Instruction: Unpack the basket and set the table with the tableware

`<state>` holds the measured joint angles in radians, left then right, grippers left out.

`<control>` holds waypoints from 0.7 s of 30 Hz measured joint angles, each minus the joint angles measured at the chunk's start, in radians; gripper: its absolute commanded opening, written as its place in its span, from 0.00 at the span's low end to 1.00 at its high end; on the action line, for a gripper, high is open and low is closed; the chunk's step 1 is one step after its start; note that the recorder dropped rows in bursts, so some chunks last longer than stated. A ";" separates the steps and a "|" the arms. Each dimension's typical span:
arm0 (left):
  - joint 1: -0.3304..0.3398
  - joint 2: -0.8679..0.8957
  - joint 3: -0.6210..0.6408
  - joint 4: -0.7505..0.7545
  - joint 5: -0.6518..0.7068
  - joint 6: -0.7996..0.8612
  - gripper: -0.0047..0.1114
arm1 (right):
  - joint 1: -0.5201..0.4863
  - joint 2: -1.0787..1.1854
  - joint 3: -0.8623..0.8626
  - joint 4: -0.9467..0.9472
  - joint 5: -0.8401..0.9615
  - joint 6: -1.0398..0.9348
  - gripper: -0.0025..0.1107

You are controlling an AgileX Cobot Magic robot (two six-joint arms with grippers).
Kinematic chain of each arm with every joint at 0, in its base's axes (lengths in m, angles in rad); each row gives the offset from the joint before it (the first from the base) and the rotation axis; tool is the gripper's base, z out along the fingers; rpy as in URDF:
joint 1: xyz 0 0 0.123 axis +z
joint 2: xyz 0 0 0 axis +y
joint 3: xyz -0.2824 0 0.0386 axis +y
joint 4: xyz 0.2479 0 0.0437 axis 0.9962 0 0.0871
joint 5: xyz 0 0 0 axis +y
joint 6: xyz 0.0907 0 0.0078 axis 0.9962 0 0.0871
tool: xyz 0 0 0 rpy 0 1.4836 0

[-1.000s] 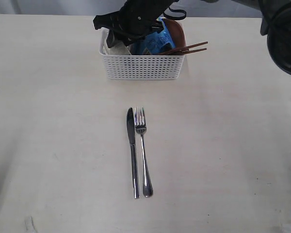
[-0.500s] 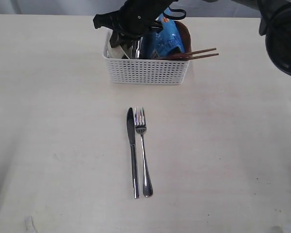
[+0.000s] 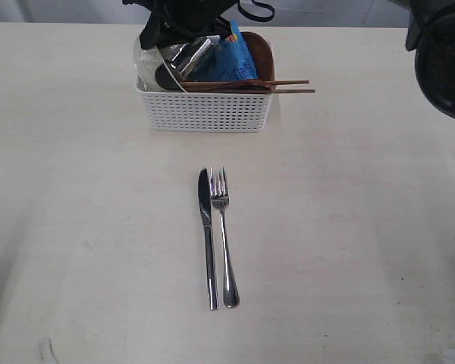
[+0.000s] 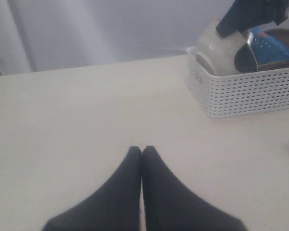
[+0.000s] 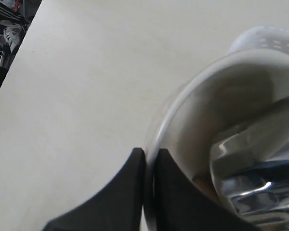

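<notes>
The white basket (image 3: 205, 111) stands at the far middle of the table (image 3: 76, 189). My right gripper (image 3: 156, 33) is shut on the rim of the cream bowl (image 3: 147, 62), which stands tilted at the basket's left end. In the right wrist view the rim (image 5: 169, 113) passes between the fingertips (image 5: 149, 155), and the steel cup (image 5: 256, 175) lies inside the bowl. Two chopsticks (image 3: 291, 86) stick out over the basket's right end, and the brown plate (image 3: 262, 54) leans inside. The knife (image 3: 206, 235) and fork (image 3: 224, 236) lie side by side on the table. My left gripper (image 4: 142, 150) is shut and empty above bare table. The wooden spoon cannot be made out.
A blue snack packet (image 3: 232, 61) sits in the basket between the cup and the plate. From the left wrist view the basket (image 4: 248, 91) is off to one side with the bowl (image 4: 219, 48) leaning at its near end. A dark camera housing (image 3: 444, 53) fills the upper right corner.
The right arm has pulled left and up with the bowl, tipping it up at the basket's left end. The basket has slid left with it, and the chopsticks have shifted left.
</notes>
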<state>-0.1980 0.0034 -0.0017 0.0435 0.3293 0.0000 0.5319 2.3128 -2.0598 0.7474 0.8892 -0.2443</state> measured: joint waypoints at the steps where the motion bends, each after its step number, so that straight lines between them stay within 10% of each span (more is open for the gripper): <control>1: 0.000 0.000 0.000 0.000 0.000 0.000 0.04 | 0.000 0.000 0.000 0.004 -0.002 -0.007 0.02; 21: 0.000 0.000 0.000 0.000 0.000 0.000 0.04 | 0.000 0.000 -0.002 0.170 -0.040 -0.113 0.02</control>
<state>-0.1980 0.0034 -0.0017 0.0435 0.3293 0.0000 0.5319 2.3128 -2.0615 0.9172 0.8493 -0.3577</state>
